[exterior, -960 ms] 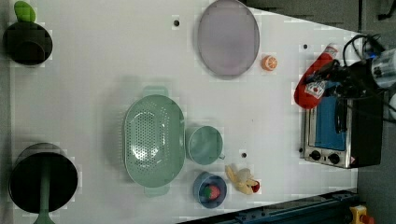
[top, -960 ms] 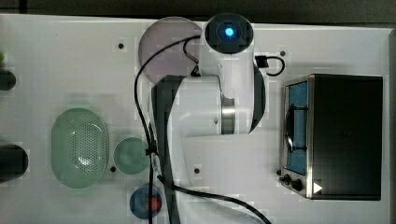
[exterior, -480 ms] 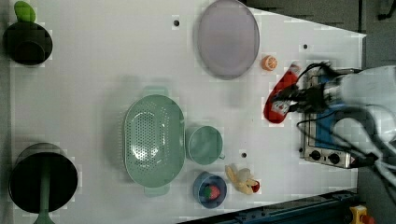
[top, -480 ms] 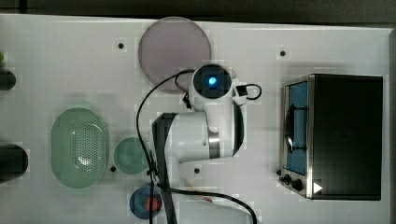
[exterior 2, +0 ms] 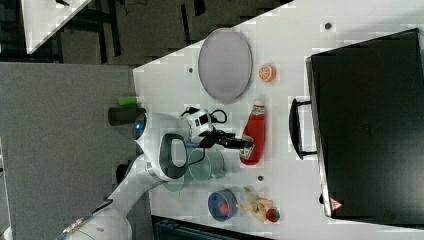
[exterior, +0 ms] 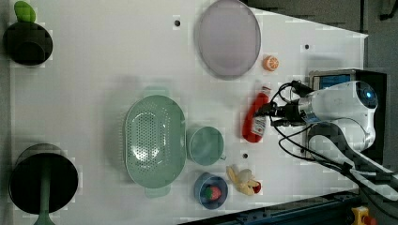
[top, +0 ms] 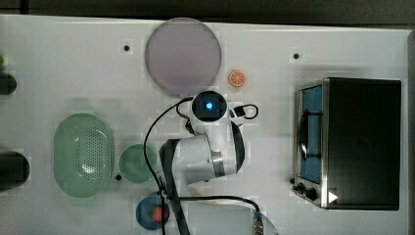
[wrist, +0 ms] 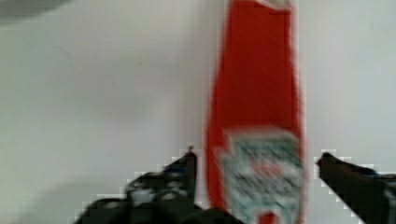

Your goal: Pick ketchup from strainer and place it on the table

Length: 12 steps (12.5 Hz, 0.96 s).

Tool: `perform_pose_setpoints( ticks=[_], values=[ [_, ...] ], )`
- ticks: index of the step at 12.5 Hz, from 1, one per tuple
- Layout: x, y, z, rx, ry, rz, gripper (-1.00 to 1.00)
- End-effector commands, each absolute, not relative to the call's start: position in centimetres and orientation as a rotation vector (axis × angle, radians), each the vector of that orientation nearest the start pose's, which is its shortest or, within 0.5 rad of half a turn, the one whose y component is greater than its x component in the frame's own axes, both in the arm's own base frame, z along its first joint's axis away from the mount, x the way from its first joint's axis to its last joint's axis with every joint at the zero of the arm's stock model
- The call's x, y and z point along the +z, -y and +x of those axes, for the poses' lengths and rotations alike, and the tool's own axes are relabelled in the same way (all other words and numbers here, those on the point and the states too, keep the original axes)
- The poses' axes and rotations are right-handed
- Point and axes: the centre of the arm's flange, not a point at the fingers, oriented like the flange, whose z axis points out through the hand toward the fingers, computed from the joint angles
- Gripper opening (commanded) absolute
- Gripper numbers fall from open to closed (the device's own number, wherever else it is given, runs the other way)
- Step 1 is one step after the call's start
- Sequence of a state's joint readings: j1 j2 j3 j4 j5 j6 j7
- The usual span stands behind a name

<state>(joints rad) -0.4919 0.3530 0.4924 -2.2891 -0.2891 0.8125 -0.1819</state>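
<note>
The ketchup (exterior: pixel 256 119), a red bottle with a white cap and label, lies on the white table (exterior: pixel 94 84) between the grey plate and the green cup, cap toward the plate. My gripper (exterior: pixel 268 116) hangs over its label end, open. In the wrist view both fingers (wrist: pixel 184 165) stand apart from the ketchup (wrist: pixel 257 107), one on each side. The right view shows the gripper (exterior 2: pixel 245 142) over the ketchup (exterior 2: pixel 254 131). The mint-green strainer (exterior: pixel 154 140) sits with nothing in it, at the top view's left (top: pixel 83 154), well away from the gripper.
A grey plate (top: pixel 182 56) and an orange slice (top: pixel 237 78) lie toward the table's far edge in the top view. A black toaster oven (top: pixel 357 142) stands at the top view's right. Green cup (top: pixel 137 163), blue bowl (top: pixel 152 213), banana (exterior: pixel 244 180), dark pots (exterior: pixel 28 42).
The arm has sunk from high above the table's middle, carrying the ketchup down. The bottle now lies on the table and the fingers have opened off it.
</note>
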Motion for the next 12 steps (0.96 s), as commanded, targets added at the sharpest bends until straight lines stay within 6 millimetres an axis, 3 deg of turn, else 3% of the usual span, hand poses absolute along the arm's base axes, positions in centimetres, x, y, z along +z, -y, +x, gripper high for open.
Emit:
perform_pose_setpoints(
  ticks=[1, 4, 6, 10, 12],
  values=[
    [27.0, 0.7, 54.5, 0.022, -0.584, -3.169, 1.0],
    [36.3, 1.0, 57.2, -0.182, -0.63, -3.196, 1.0],
    [41.8, 0.5, 57.5, -0.149, -0.71, -3.194, 1.0],
    [50.0, -1.5, 57.0, 0.071, -0.957, -2.995, 1.0],
    [54.1, -1.4, 57.5, -0.022, -0.96, -2.976, 1.0]
  ],
)
